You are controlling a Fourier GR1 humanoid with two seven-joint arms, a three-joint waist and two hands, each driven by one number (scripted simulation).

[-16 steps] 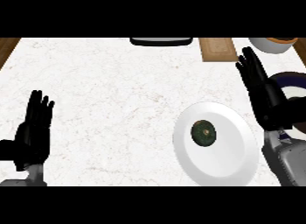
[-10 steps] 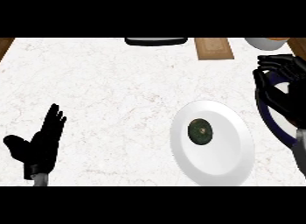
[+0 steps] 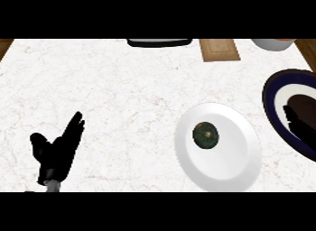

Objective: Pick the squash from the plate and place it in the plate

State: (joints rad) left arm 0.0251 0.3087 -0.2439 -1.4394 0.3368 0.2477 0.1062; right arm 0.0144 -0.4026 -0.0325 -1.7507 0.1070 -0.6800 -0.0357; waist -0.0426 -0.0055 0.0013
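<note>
squash alone in the white plate, neither hand on it

the dark green squash (image 3: 205, 135) sits in the white plate (image 3: 220, 171), a little above its middle. the blue-rimmed plate (image 3: 272, 92) just beside it holds nothing but its brown centre, with the right hand (image 3: 306, 131) over it, open or closed cannot be told. the left hand (image 3: 57, 146) rests well apart at lower left, fingers straight.

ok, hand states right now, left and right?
Left hand: open, holding nothing.
Right hand: over the dark plate at the right edge; open or shut cannot be told.
</note>
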